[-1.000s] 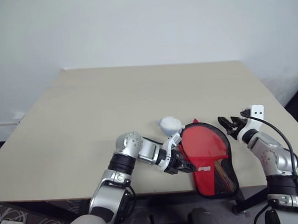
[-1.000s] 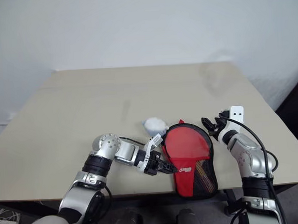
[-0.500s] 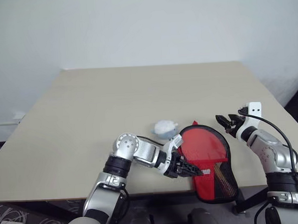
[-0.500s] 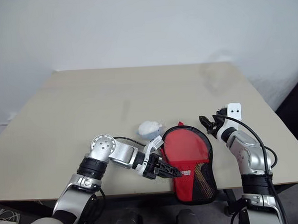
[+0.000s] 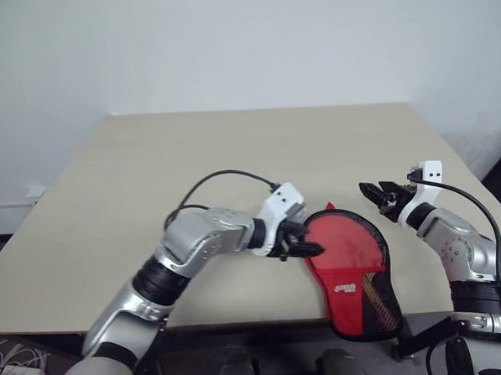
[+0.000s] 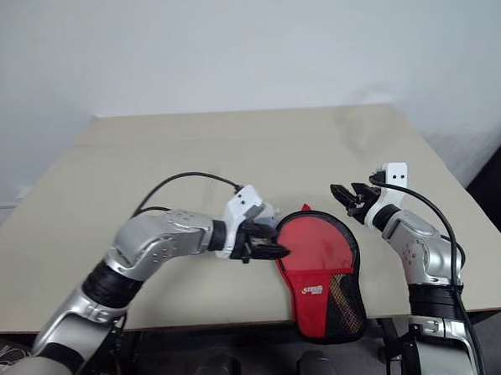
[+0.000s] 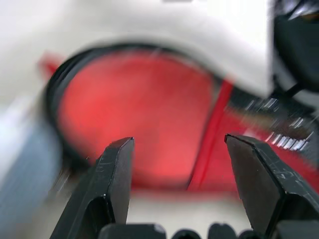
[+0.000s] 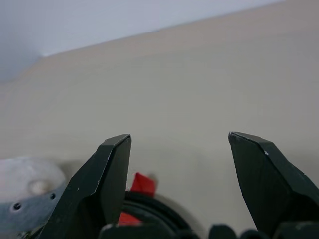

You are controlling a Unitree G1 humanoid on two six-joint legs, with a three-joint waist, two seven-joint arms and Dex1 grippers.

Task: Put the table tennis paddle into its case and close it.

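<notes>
our left gripper hovers over the near left edge of the case, fingers spread with nothing between them. the case lies flat near the front edge of the table, red window side up, its narrow end hanging over that edge. our right gripper hangs just beyond the case's far right edge, fingers apart and empty. we cannot make out the paddle itself.

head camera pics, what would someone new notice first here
The red-and-black case lies at the near edge of the beige table, its mesh end hanging over the edge. The left pincer hovers open at the case's left rim, with nothing between its fingers. The right pincer hangs open just past the case's far right side, also empty.
</notes>
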